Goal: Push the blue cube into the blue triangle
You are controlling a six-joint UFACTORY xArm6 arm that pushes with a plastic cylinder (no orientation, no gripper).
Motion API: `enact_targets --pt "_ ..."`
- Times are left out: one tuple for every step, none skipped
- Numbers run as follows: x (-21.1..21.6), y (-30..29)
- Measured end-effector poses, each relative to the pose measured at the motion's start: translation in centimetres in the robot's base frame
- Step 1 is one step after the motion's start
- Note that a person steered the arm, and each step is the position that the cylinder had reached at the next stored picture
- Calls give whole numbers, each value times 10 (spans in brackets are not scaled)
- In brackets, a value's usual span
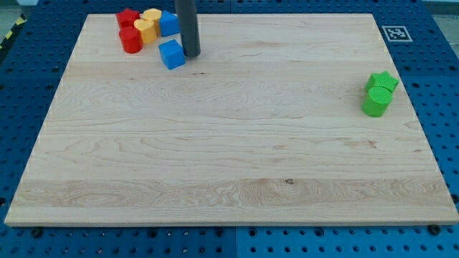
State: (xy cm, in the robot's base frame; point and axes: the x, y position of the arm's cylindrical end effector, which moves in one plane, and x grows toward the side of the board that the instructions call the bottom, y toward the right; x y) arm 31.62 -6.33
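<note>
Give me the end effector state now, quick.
No jaws: my tip holds nothing and stands just to the view's right of the blue cube.

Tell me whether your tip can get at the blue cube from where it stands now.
Probably yes. My tip sits right beside the blue cube, on its right in the view, with nothing between them. The blue triangle lies just above, partly behind the rod.

A lab bench: a wooden board (229, 143) on blue perforated plate (437, 93), fiducial marker (395, 33) at its corner.
</note>
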Motion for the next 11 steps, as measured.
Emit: enact_targets --pt "42 15" --pt "48 -29" --pt "14 -72" --pt "-31 -87" --pt "-29 -88" --pt "-4 -79" --pt "3 -58" --pt "3 -37" --pt "-11 -35" --pt "-29 -49" --pt "-33 -61"
